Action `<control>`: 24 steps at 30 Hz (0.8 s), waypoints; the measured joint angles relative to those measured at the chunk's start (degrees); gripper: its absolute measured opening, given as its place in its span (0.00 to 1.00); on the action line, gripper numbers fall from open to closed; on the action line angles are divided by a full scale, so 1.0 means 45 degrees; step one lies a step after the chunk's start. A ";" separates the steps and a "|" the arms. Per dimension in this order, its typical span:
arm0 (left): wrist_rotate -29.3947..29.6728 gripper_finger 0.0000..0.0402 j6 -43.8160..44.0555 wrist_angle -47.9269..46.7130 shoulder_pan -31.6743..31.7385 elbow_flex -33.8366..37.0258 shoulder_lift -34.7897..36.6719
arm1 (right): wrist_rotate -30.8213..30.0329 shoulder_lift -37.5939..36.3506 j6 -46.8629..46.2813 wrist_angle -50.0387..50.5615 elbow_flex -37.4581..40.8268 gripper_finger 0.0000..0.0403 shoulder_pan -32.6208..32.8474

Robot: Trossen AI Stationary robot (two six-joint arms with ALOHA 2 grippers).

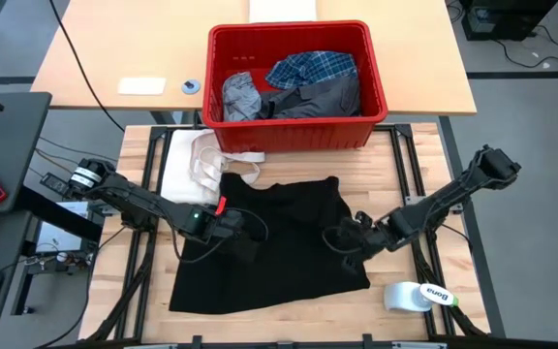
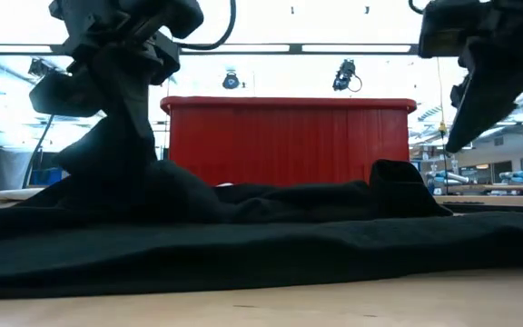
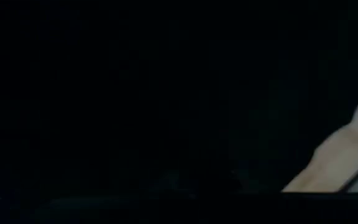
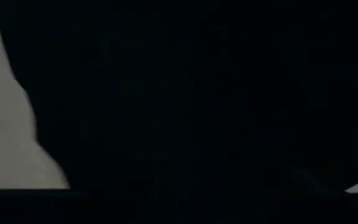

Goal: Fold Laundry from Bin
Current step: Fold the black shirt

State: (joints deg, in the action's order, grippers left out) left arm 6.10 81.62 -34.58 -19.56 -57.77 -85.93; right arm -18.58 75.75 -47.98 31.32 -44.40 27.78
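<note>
Wooden slatted table [image 1: 395, 170], a lighter desk behind it, bright strip-lit room beyond. Biggest thing on the table: the large black garment [image 1: 279, 247], spread roughly flat across the middle, raised at the left gripper. Behind it sits the red bin [image 1: 381, 92], holding the plaid shirt [image 1: 310, 66] and two grey pieces not yet dealt with. A cream cloth [image 1: 194, 163] lies just beside the garment's far-left corner. Left gripper [image 1: 241, 236] is raised above the table with fingers closed; the low view shows cloth peaked up under it, so likely a pinch of garment. Right gripper [image 1: 347, 237] hovers at the garment's right side; its fingers are part open and grip nothing. Risks: the left pinch may have taken only one layer, or a mere wrinkle; while the right side has no grip, any lift goes lopsided and drags the cloth; the white roll [image 1: 410, 296] near the right corner could get swept off.
</note>
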 joint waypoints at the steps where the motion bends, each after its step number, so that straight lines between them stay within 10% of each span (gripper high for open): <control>1: -0.0043 0.01 -0.0025 0.0069 -0.0011 0.0003 0.0020 | -0.0444 0.0000 0.0745 0.0136 -0.0005 0.49 0.0063; 9: -0.0276 0.02 -0.0046 0.0387 -0.0265 -0.0002 0.0054 | -0.2488 0.0000 0.6156 0.0359 0.0268 0.47 0.0129; 24: 0.0598 0.02 -0.0066 0.0404 -0.0284 -0.0002 0.0049 | -0.4247 0.1144 0.7031 -0.2820 0.1763 0.47 -0.0604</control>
State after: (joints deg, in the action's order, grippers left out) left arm 8.79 81.32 -32.76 -20.84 -57.78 -85.71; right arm -37.70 80.89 -16.34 18.63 -36.47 25.06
